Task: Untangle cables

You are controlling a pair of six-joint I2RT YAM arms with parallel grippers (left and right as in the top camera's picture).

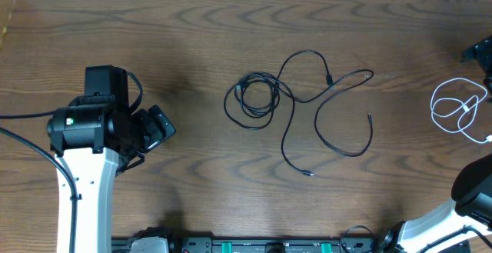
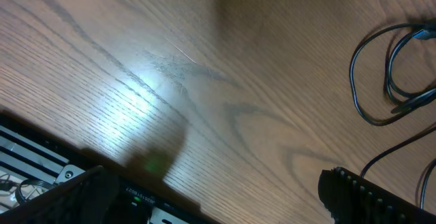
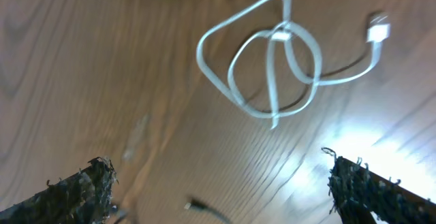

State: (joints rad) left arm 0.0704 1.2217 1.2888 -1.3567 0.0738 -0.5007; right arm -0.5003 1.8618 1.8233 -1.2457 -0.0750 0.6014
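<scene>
Overhead view had the black cables (image 1: 261,99) sprawled in the middle of the desk (image 1: 184,22), one end bunched into a loose coil and the rest wandering off right in big loops; the white cable (image 1: 466,111) sat on its own near the right edge, well apart from the black ones, curled into a few overlapping loops. Left pincer (image 1: 164,128) was off to the left of the coil, well apart from it; the left wrist cam showed its fingers (image 2: 361,197) spread wide with only bare wood between them, and the black coil way up in the right corner of the shot. Right pincer (image 3: 218,169) was spread wide too, nothing in it; the right wrist cam had the white cable lying flat just ahead of the fingertips, not between them and touching neither, its plug (image 3: 379,28) off to the right of the loops; that shot was a bit blurry, so I couldn't tell the plug type.
</scene>
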